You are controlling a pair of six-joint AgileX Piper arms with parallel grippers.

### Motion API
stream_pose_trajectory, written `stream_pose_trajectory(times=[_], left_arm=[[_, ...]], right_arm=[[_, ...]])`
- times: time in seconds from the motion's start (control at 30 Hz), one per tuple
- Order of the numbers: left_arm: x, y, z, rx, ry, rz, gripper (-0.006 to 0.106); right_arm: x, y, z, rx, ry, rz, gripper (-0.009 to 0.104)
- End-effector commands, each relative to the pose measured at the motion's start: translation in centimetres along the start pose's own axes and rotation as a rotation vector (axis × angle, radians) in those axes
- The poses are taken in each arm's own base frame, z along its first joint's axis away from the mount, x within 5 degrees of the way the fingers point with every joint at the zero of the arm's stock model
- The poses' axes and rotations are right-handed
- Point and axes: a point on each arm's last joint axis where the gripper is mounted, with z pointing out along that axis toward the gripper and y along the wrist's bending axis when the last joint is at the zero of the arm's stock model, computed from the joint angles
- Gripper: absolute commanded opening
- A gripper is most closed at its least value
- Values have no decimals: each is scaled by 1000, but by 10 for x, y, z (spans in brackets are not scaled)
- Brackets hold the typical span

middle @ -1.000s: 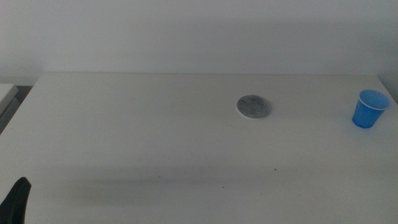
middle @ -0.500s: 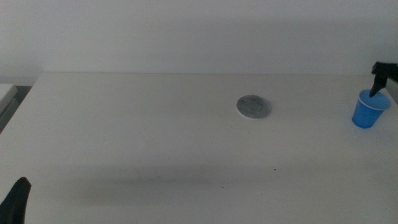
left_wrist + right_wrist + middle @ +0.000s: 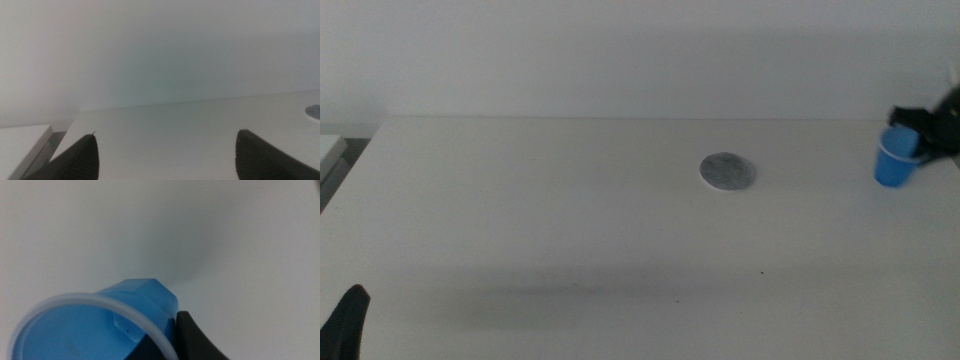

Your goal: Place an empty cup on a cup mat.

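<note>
The blue cup [image 3: 894,160] is at the far right of the table, upright and empty, and seems a little off the surface. My right gripper [image 3: 914,141] comes in from the right edge and is shut on the cup's rim. In the right wrist view one jaw sits outside the cup [image 3: 100,325] wall and the other inside. The grey cup mat [image 3: 728,171] lies flat near the table's middle, well left of the cup. Its edge shows in the left wrist view [image 3: 314,111]. My left gripper [image 3: 345,322] waits open at the bottom left corner.
The white table [image 3: 570,220] ends at a white wall at the back. A white ledge [image 3: 330,152] stands past the table's left edge.
My right gripper came in from the right, closed on the cup's rim, and the cup has moved left and up in the picture. The left arm has not moved.
</note>
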Motion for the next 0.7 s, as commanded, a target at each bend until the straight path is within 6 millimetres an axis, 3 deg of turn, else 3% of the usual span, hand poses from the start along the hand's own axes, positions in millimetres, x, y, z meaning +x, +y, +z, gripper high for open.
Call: stream_pose_trajectory(times=[0.0,0.17,0.33,0.5,0.67], left_arm=[[-1,0,0,2,-10,-3,94],[-1,0,0,2,-10,-3,94],[-1,0,0,2,-10,-3,94],[-1,0,0,2,-10,-3,94],[-1,0,0,2,-10,-3,94]], right_arm=[[-1,33,-29,-27,-72,-75,1],[5,108,-54,-47,-139,-215,1],[20,181,-52,-92,-148,-345,1],[32,221,-32,-113,-141,-418,1],[35,229,-2,-106,-87,-399,1]])
